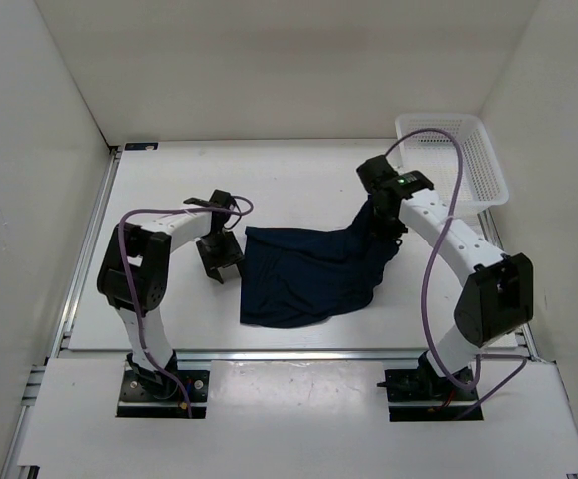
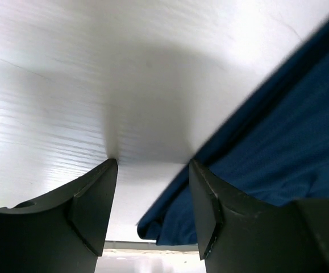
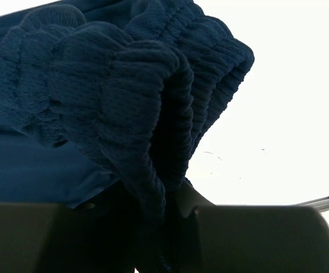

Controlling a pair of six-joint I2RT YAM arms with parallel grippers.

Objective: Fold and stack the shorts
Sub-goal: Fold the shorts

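Between the two arms, on the white counter (image 1: 169, 190), one pair of dark navy shorts (image 1: 303, 284) is spread, with its right end drawn up into a peak where the gathered elastic waistband (image 3: 130, 85) is bunched and pinched by the closed right tool (image 1: 388, 225). At the shorts' left edge the left tool (image 1: 221, 261) is held low with its two fingers (image 2: 90, 199) parted and nothing clamped, though a corner of the fabric is seen in the gap. One white mesh basket (image 1: 463, 155) is set at the far right corner, apart from the shorts.
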